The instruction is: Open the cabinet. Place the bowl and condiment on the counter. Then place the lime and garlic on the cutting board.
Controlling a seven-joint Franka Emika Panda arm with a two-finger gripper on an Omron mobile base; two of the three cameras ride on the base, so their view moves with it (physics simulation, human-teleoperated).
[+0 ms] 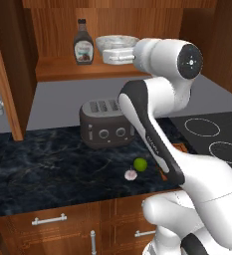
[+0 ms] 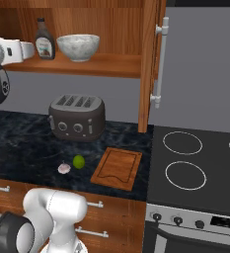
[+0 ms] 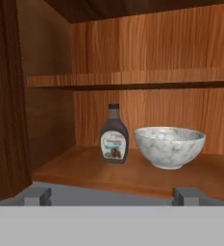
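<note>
The cabinet (image 2: 148,59) stands open, its doors swung out to both sides. On its lower shelf (image 3: 80,168) the dark brown condiment bottle (image 3: 114,134) stands upright, just left of the marbled bowl (image 3: 169,146). My gripper (image 3: 112,197) hovers in front of the shelf edge, level with both; it is open, fingertips (image 3: 36,196) wide apart and nothing between them. In the left base view the hand (image 1: 118,56) partly covers the bowl (image 1: 116,41). The lime (image 2: 78,161) and garlic (image 2: 63,168) lie side by side on the counter (image 2: 22,143), left of the cutting board (image 2: 117,168).
A dark toaster (image 2: 78,117) stands on the counter below the shelf. The black stovetop (image 2: 200,163) lies right of the board. The right cabinet door carries a long silver handle (image 2: 160,64). An upper shelf (image 3: 132,78) runs above the bottle and bowl. Drawers (image 1: 48,221) run under the counter.
</note>
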